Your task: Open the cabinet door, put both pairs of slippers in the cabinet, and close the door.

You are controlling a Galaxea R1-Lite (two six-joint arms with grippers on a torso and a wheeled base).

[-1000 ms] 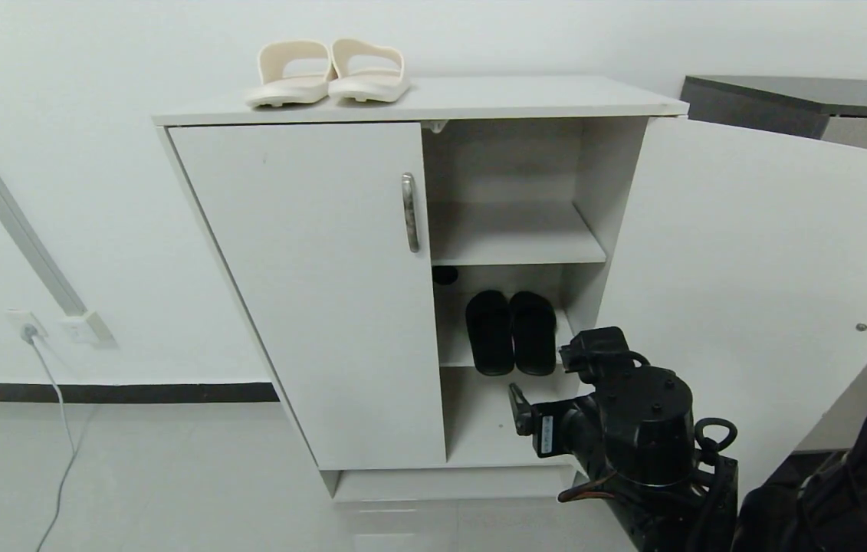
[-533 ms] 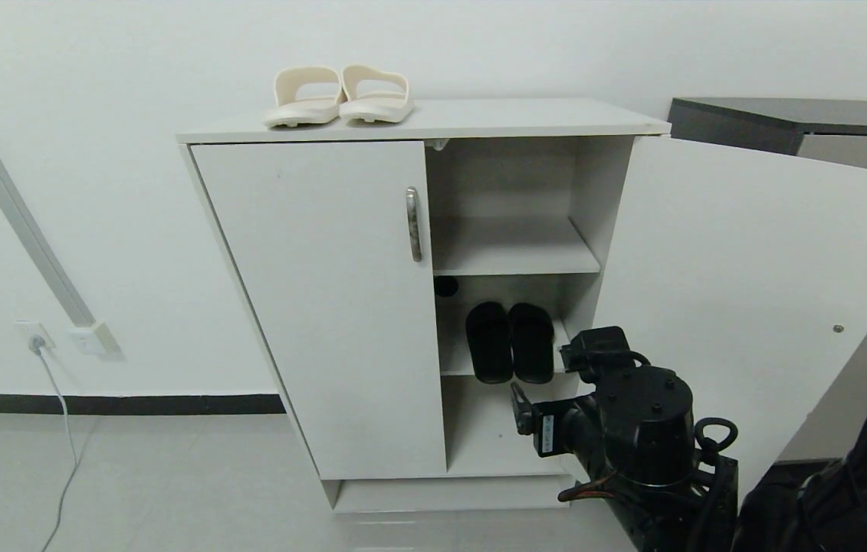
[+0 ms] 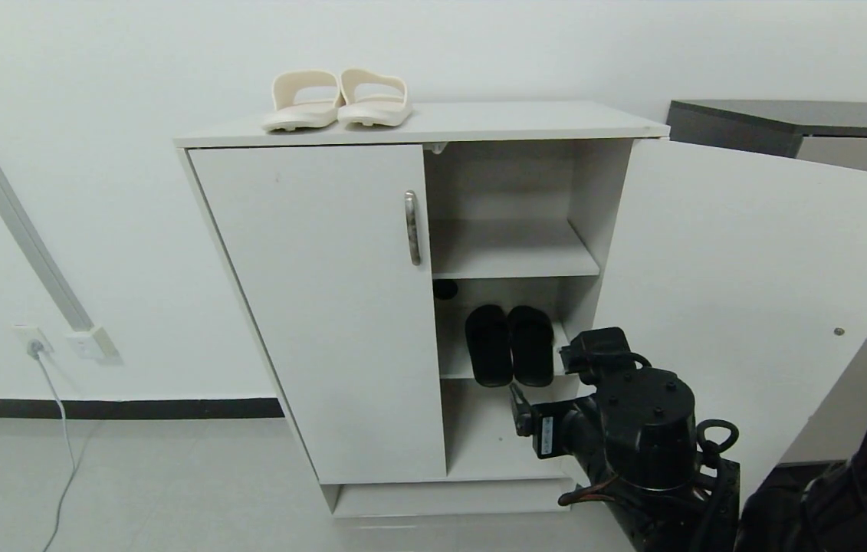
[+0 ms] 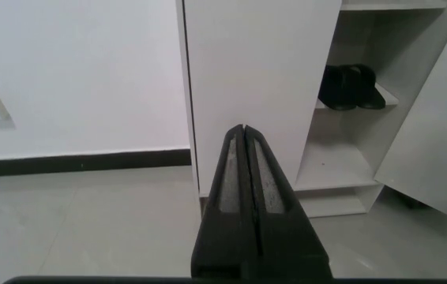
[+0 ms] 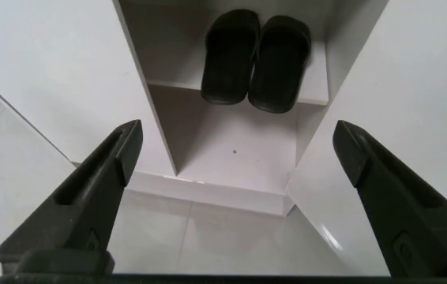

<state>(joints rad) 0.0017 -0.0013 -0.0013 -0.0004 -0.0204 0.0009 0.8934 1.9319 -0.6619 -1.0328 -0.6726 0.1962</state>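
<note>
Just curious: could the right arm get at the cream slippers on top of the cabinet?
Probably yes: the cream slippers sit uncovered at the front edge of the cabinet top, though the open right gripper is low.

On the cabinet top [image 3: 525,119], toward its left end: one pair of slippers [image 3: 337,100]. Inside, on the middle shelf [image 3: 452,349], right of the shut door [image 3: 318,307]: the other pair [image 3: 510,345]. Behind it, perhaps a small hole [image 3: 445,289]. Open door [image 3: 747,291] out to the right.

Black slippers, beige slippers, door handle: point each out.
black slippers [image 5: 280,57]: right wrist view, strap of one slipper.
beige slippers [image 3: 373,116]: head view, near edge of one sole.
door handle [image 3: 411,228]: head view, middle of bar.
</note>
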